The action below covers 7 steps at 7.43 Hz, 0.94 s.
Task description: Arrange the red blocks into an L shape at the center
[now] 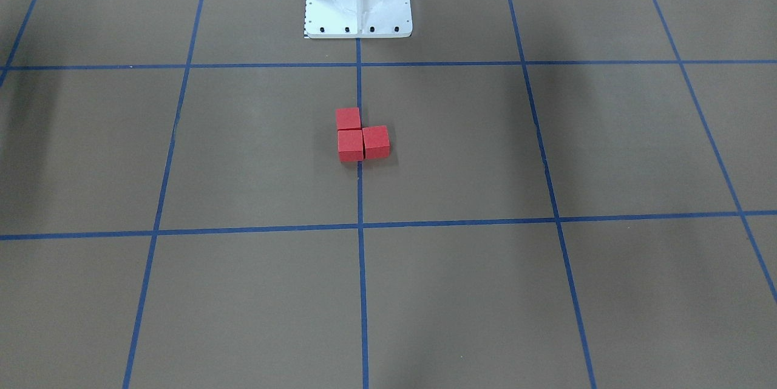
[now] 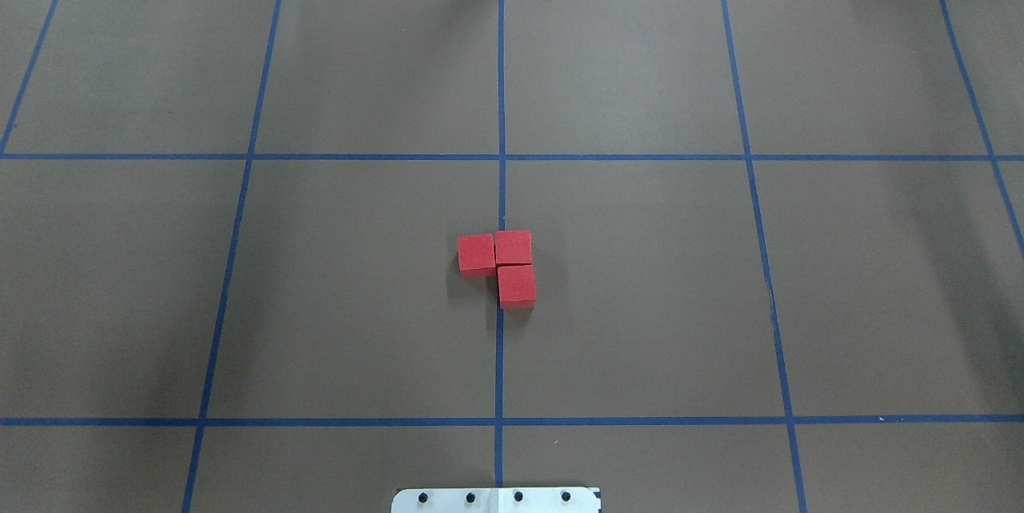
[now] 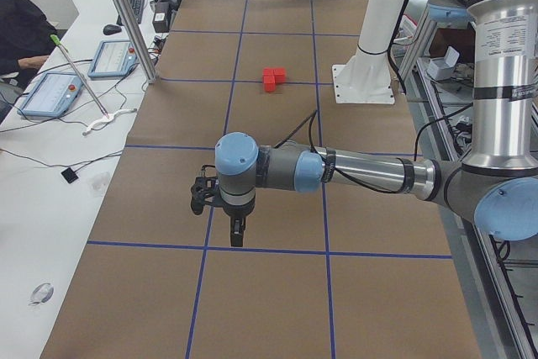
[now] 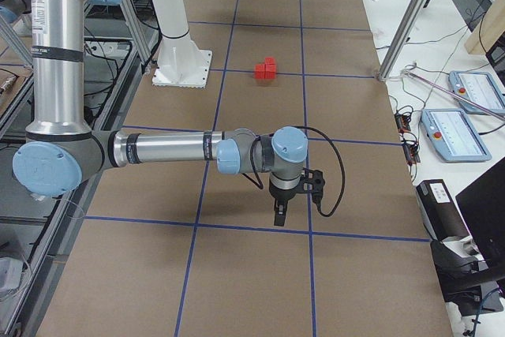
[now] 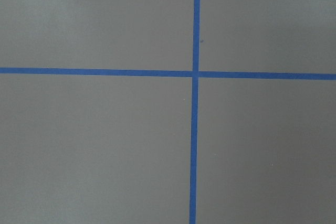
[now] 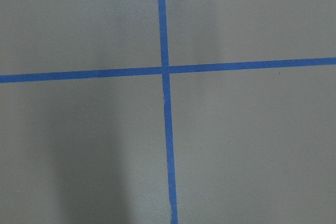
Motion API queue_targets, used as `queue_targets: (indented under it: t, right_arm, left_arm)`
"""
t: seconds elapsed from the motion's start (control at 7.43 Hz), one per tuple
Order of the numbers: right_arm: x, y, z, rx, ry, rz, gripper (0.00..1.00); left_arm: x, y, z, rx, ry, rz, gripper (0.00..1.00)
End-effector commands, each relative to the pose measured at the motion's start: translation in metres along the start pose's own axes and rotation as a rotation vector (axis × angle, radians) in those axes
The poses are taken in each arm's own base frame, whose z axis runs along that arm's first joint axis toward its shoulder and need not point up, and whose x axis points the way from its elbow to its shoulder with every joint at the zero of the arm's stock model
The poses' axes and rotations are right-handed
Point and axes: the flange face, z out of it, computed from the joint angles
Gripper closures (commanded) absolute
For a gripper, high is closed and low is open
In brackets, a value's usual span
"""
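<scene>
The left gripper (image 3: 237, 240) hangs over a tape crossing (image 5: 195, 73), well apart from the blocks; I cannot tell whether its jaws are released or clenched (it shows only from the side). At the center (image 2: 501, 193) the three red blocks (image 2: 513, 249) lie touching in an L. One is left of the middle tape line (image 2: 501, 97), and the corner one and the one nearer the white base (image 2: 496, 499) sit on it. The right gripper (image 4: 278, 215) hangs well off to the right, and its jaws cannot be judged either.
</scene>
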Motion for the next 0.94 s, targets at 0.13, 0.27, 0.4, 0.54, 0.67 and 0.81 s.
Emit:
queue_targets:
  t: [0.13,0.27,0.4,0.54,0.67,0.81]
  right_arm:
    - [0.0024,0.0028,0.0065,-0.02,-0.034,0.012,0.0]
    - [0.0024,0.0028,0.0065,-0.02,-0.034,0.01,0.0]
    - [0.0023,0.0027,0.0064,-0.019,-0.034,0.009,0.0]
    - [0.0024,0.0028,0.0065,-0.02,-0.034,0.01,0.0]
    - [0.0018,0.0026,0.0058,-0.018,-0.034,0.007,0.0]
    - [0.0023,0.0027,0.0064,-0.019,-0.034,0.008,0.0]
  left_arm:
    - [0.0008,0.0002,0.0003,-0.003,0.001,-0.003,0.0]
    - [0.0003,0.0003,0.0008,-0.004,0.001,-0.004,0.0]
    - [-0.0005,0.0003,0.0018,-0.006,0.002,-0.005,0.0]
    - [-0.0031,0.0002,0.0046,-0.008,0.002,-0.01,0.0]
    - [-0.0014,-0.0008,0.0039,-0.004,0.002,-0.006,0.0]
    - [-0.0012,-0.001,0.0037,-0.002,0.002,-0.003,0.0]
